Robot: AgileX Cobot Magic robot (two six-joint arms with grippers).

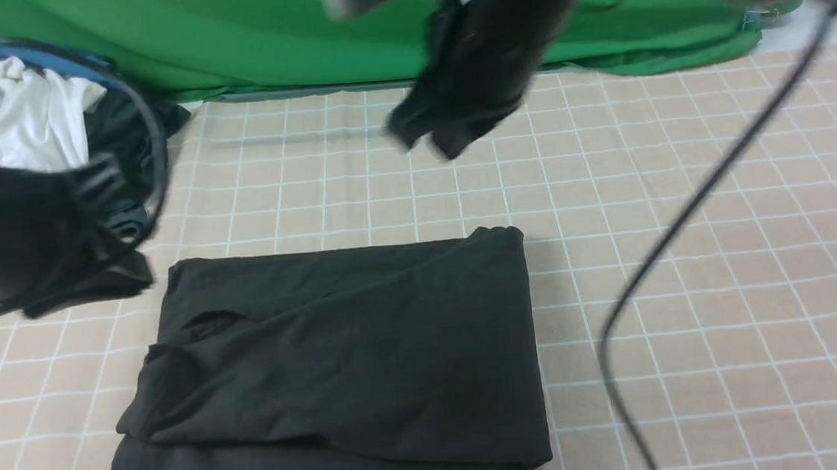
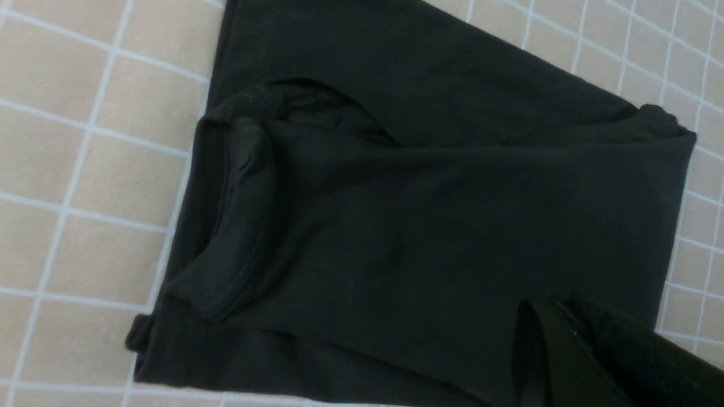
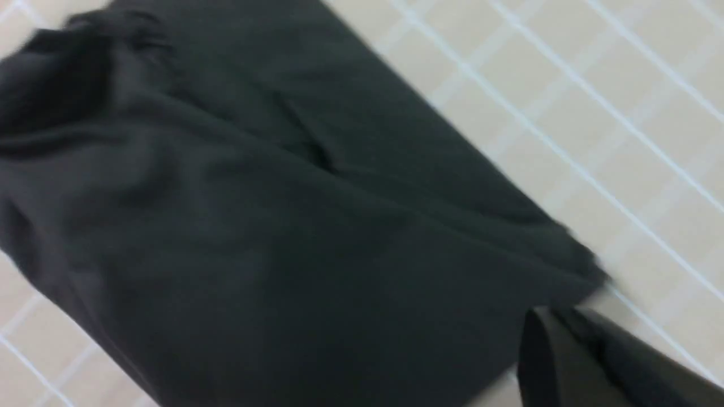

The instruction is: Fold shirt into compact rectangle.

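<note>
Plain black soft-knit shirt (image 1: pixel 339 361) lies folded, roughly rectangular, mid table (image 1: pixel 726 255). Left end effector (image 2: pixel 565 362) and right end effector (image 3: pixel 571 367) both closed, holding nothing. Fold looks done; next probably both end effectors going to the shirt's two back corners.

We found the front view evenly and fairly brightly lit. The folded shirt (image 1: pixel 339 361) cast only a thin, soft shadow onto the checked tablecloth (image 1: pixel 725 241) just beside its right edge. Its black knit swallowed detail, and the folds showed only as faint darker creases. Beyond the shirt the right arm (image 1: pixel 514 26) was smeared by motion blur, and left of the shirt the left arm (image 1: pixel 15 229) sat out of focus. The left wrist view was sharp, with crisp grid lines beside the shirt. The right wrist view was blurred throughout, the shirt greyed and the lines smeared.
</note>
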